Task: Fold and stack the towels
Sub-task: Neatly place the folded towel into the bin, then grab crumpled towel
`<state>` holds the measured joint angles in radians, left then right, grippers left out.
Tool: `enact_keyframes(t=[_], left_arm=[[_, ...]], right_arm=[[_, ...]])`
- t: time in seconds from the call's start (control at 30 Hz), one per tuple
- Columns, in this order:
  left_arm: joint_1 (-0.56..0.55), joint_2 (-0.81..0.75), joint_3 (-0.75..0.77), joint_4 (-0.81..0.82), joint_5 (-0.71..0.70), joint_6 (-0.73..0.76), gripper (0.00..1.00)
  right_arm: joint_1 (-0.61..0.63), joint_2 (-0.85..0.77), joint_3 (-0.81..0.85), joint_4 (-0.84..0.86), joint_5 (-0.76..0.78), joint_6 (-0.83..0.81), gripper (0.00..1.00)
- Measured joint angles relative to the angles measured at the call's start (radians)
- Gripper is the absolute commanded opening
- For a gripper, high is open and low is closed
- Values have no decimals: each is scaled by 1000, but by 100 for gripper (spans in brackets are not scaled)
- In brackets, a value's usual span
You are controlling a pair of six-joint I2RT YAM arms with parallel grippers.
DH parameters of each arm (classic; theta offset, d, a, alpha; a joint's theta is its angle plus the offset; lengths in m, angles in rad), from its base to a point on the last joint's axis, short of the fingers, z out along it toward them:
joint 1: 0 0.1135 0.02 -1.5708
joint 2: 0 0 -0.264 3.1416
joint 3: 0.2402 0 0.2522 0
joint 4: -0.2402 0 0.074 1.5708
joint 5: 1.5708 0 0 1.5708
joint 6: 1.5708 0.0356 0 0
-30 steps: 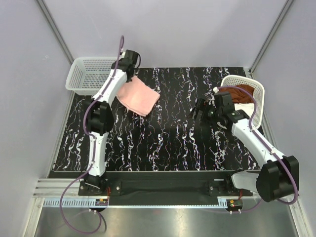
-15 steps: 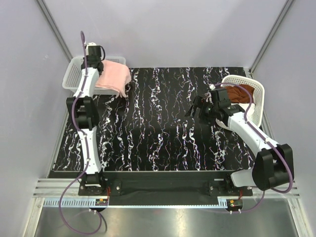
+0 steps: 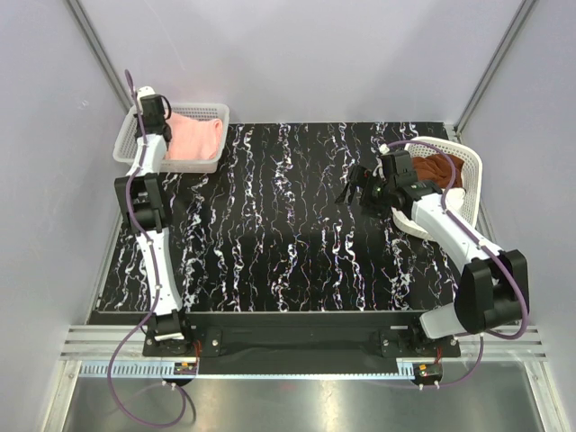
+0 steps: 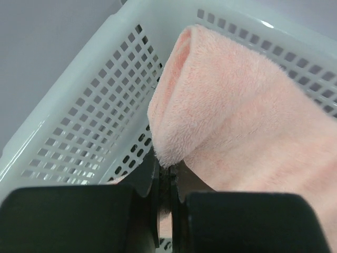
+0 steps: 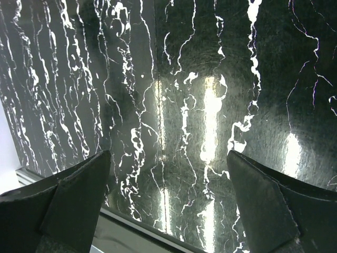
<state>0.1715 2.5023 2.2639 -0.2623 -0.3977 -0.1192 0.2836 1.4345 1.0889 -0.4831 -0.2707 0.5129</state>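
The left arm (image 3: 153, 243) reaches far back; the left gripper (image 4: 166, 178) pinches the pink towel (image 4: 237, 105). The right gripper (image 5: 167, 158) hangs spread wide.

**Table (image 3: 288, 243): black, white-veined top**

Glossy black slab with white marble veining. Two white mesh baskets rest on it, well apart. The left basket (image 3: 220, 135) sits upright at the far-left corner. The right basket (image 3: 474, 184) sits upright at the far-right edge.

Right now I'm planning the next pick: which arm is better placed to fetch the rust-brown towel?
Right: the right gripper, jaws open, sits near the rust-brown towel; the left gripper is shut on the pink towel.
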Motion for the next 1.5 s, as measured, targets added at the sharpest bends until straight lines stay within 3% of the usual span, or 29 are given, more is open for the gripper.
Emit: enact_keyframes(t=[0.1, 0.17, 0.33, 0.57, 0.77, 0.8, 1.1, 1.17, 1.27, 1.3, 1.37, 1.5], left_arm=[[14, 24, 1, 42, 4, 13, 20], [21, 37, 1, 58, 3, 18, 12], [31, 53, 1, 73, 3, 47, 57], [31, 25, -3, 33, 37, 31, 72], [-14, -228, -128, -61, 161, -18, 84], [-35, -283, -134, -78, 175, -19, 99], [-383, -739, -217, -272, 312, -54, 99], [-463, -844, -330, -302, 325, -55, 99], [-583, -1004, -566, -320, 347, -63, 99], [-618, -1056, -658, -327, 354, -67, 99], [-671, -1135, -820, -333, 371, -80, 99], [-708, -1221, -1069, -331, 405, -101, 99]], right_arm=[[0, 24, 9, 0, 0, -5, 100], [0, 44, 18, 0, 0, -6, 100], [0, 85, 26, 5, -2, -9, 100], [0, 103, 27, 11, -3, -11, 100], [0, 103, 102, -21, 24, -17, 100], [0, 106, 138, -46, 37, -17, 100], [-44, 123, 468, -150, 244, -22, 100], [-99, 139, 499, -168, 283, -34, 99], [-196, 212, 553, -214, 333, -66, 83], [-226, 248, 569, -226, 345, -76, 72], [-294, 322, 581, -251, 360, -93, 66], [-396, 420, 551, -291, 363, -91, 78]])
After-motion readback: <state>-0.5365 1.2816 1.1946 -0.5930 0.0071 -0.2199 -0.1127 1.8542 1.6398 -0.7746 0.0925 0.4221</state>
